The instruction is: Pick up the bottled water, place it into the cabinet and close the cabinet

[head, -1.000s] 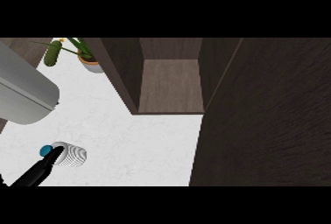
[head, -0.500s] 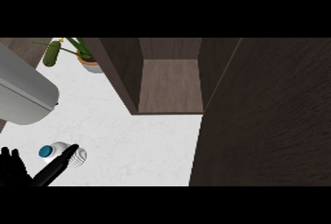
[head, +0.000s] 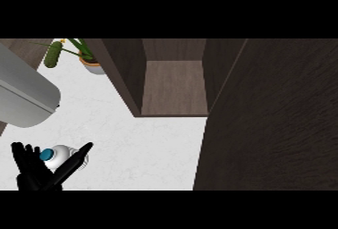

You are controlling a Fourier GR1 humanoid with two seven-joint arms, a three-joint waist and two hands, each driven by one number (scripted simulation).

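Note:
The bottled water (head: pixel 58 156), white with a blue cap (head: pixel 47 154), stands on the white counter (head: pixel 145 147) at the lower left. My left hand (head: pixel 38 180) comes up from the lower edge and brackets the bottle. Its straight fingers (head: pixel 25 156) are on the bottle's left and its thumb (head: pixel 74 162) lies along the right. I cannot tell whether they touch it. The cabinet (head: pixel 175 87) stands open at top centre, its inside bare. Its dark door (head: pixel 274 116) fills the right side. My right hand does not show.
A large grey rounded body (head: pixel 23 96) reaches in from the upper left. A potted green plant (head: pixel 84 56) stands at the back left, beside the cabinet's left wall (head: pixel 122 74). White counter lies between the bottle and the cabinet's opening.
My left hand has risen from the lower edge. A second ago only a finger showed beside the bottle; now the fingers and thumb stand on either side. The bottle has not moved.

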